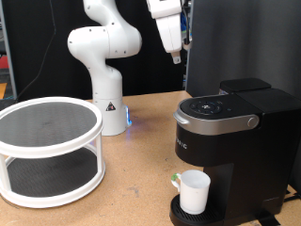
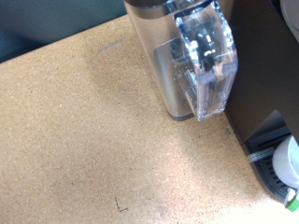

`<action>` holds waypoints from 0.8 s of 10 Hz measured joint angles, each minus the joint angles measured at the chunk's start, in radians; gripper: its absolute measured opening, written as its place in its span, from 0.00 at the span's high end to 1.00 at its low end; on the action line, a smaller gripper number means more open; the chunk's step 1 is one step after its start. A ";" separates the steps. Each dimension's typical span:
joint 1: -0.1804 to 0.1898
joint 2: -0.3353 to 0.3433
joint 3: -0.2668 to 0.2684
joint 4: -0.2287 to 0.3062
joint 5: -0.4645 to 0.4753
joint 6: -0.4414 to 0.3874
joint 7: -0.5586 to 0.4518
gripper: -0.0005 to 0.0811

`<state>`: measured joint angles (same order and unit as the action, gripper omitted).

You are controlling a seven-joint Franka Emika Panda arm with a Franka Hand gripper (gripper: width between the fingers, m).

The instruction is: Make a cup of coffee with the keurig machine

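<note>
The keurig machine (image 1: 232, 141) is a black box with a silver-grey lid handle, standing at the exterior view's right. The white cup (image 1: 194, 191) stands on its round drip base under the spout. My gripper (image 1: 176, 56) hangs high above the table, up and to the left of the machine's lid and touching nothing. In the wrist view the machine's clear water tank shows, with its handle. The cup's rim (image 2: 286, 161) and the machine's black body (image 2: 266, 65) show at that view's edge.
A white two-tier round rack (image 1: 47, 151) with dark mesh shelves stands at the exterior view's left. The arm's white base (image 1: 108, 104) is behind it. A small greenish bit (image 1: 176, 178) sits on the cup's handle. Brown tabletop (image 2: 84, 131) lies under the gripper.
</note>
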<state>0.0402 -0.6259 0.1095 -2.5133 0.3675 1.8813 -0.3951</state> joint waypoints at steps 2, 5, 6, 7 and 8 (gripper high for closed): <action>0.000 0.000 0.010 -0.018 -0.011 0.065 -0.034 0.01; 0.000 0.031 0.072 0.018 -0.105 0.116 -0.089 0.01; -0.003 0.057 0.088 0.050 -0.109 0.121 -0.065 0.01; -0.006 0.091 0.100 0.089 -0.110 0.104 -0.028 0.01; -0.007 0.133 0.102 0.142 -0.109 0.045 0.014 0.01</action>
<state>0.0337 -0.4932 0.2111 -2.3713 0.2584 1.9263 -0.3811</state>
